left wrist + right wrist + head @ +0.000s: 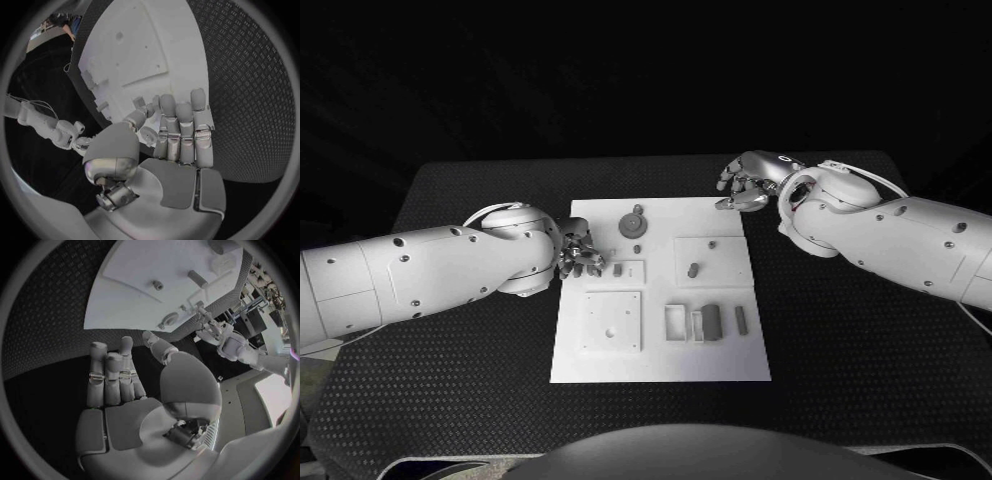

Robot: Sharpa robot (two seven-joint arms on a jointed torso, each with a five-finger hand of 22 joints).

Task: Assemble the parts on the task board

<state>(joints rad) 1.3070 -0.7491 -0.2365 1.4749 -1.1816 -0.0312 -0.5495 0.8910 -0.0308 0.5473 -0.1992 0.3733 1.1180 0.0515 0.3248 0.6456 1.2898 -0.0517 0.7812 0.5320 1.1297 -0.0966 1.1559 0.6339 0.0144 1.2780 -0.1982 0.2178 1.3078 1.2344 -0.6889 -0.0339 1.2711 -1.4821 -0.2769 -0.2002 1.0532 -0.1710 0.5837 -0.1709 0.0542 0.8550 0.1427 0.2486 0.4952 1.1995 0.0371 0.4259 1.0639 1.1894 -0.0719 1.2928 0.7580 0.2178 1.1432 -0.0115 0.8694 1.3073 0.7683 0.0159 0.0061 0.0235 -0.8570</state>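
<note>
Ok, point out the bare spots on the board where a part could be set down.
Free: the task board strip along its near edge, below the square plate and the row of upright parts; also the far corner near the right hand. Crowded: the middle, and the edge by the left hand.

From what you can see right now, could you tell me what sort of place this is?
Probably a robotics lab test bench: a black table carries a white task board with small grey parts, and the left hand and right hand hover at its edges.
</note>
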